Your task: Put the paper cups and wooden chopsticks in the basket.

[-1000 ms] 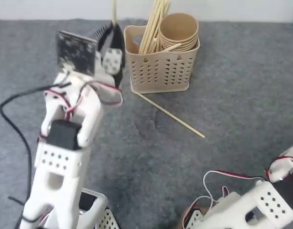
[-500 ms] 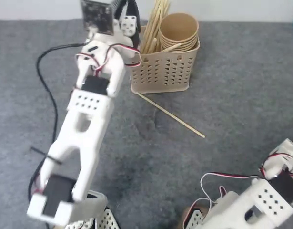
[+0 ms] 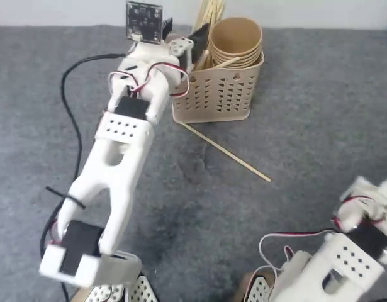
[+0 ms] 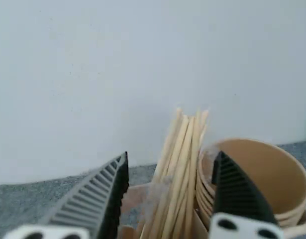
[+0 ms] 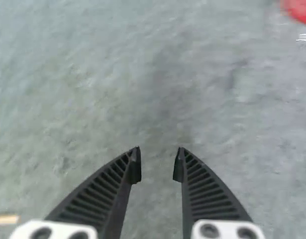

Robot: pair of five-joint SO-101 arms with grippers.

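At the top edge, wooden chopsticks (image 3: 212, 11) are getting cut off beside the gaping left tool (image 4: 172, 158); tan paper cups (image 3: 237, 39) are nesting.

Soft, even light falls from above on the grey mat (image 3: 294, 126), bright and without glare. The basket (image 3: 212, 94) casts only a faint shadow at its foot, and a dim patch lies beside the left arm (image 3: 117, 170). The wall (image 4: 143, 59) is evenly pale.
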